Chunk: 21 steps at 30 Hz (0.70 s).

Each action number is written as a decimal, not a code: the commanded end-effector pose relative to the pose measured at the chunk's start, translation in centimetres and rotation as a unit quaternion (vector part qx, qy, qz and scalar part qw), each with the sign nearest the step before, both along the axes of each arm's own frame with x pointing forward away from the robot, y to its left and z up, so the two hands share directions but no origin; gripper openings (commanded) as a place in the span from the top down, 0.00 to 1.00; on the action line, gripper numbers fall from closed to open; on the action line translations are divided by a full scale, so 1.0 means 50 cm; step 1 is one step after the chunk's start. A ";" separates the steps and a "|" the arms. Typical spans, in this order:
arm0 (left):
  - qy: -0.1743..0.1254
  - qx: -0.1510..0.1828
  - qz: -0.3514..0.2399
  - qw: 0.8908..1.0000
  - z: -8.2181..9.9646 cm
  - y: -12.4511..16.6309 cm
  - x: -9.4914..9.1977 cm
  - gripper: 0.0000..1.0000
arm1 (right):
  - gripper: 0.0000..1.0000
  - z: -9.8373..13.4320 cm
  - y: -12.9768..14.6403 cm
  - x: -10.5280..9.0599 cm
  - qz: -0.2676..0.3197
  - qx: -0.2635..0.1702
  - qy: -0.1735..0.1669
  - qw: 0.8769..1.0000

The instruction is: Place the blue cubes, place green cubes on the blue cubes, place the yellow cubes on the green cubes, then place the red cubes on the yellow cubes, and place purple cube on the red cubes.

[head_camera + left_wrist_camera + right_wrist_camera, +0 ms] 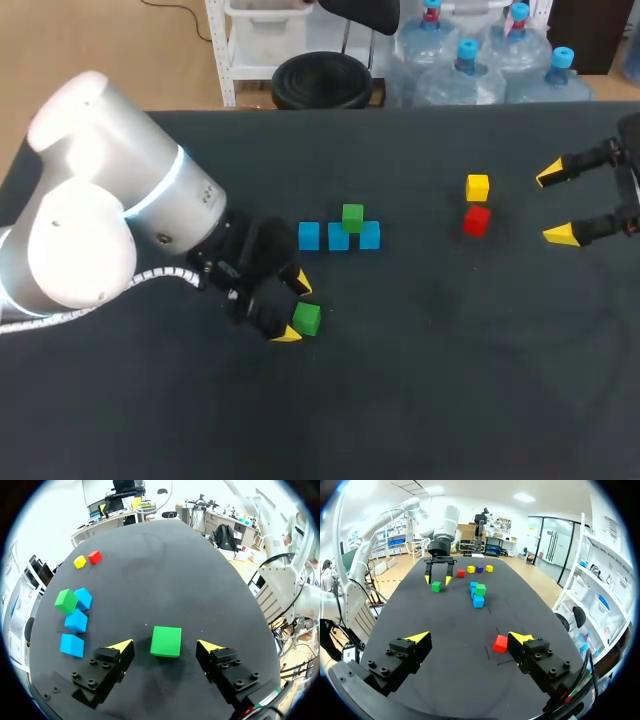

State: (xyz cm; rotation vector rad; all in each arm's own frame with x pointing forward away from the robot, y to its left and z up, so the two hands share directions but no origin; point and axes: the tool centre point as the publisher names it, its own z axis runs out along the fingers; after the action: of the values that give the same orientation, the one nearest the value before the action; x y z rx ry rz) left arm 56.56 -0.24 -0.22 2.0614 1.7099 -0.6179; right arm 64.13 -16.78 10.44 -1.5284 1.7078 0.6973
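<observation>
Near the front of the worktop (450, 380), the left fingers (116, 654) stand on both sides of a loose green cube (166, 641). They do not touch it. There is a gap on each side, so they hold nothing yet, but they are closing. I think they stand this way so they can press on two flat sides and lift the cube without tipping it.

In the middle, three blue cubes (338, 237) sit in a row, close together. They are the bottom layer. A stacked green cube (352, 216) rests on top, across two of them, like a brick in a wall. The loose green one probably belongs beside it.

Off to the right, a yellow cube (477, 187) and a red cube (476, 220) lie near each other, well apart from the row. They are for higher layers, so they can stay there for now.

The right fingers (409, 649) are spread wide and empty. The red cube lies just ahead of one of them, not between them.
</observation>
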 end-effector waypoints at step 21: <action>-0.002 0.007 -0.004 1.000 0.029 0.000 0.008 1.00 | 0.00 -0.002 0.001 0.001 0.000 0.001 0.000 1.000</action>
State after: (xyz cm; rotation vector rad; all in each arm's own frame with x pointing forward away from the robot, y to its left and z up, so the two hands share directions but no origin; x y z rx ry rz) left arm 56.90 -0.50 0.58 2.0759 1.7057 -0.6069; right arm 64.13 -16.77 10.44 -1.5283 1.7077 0.6974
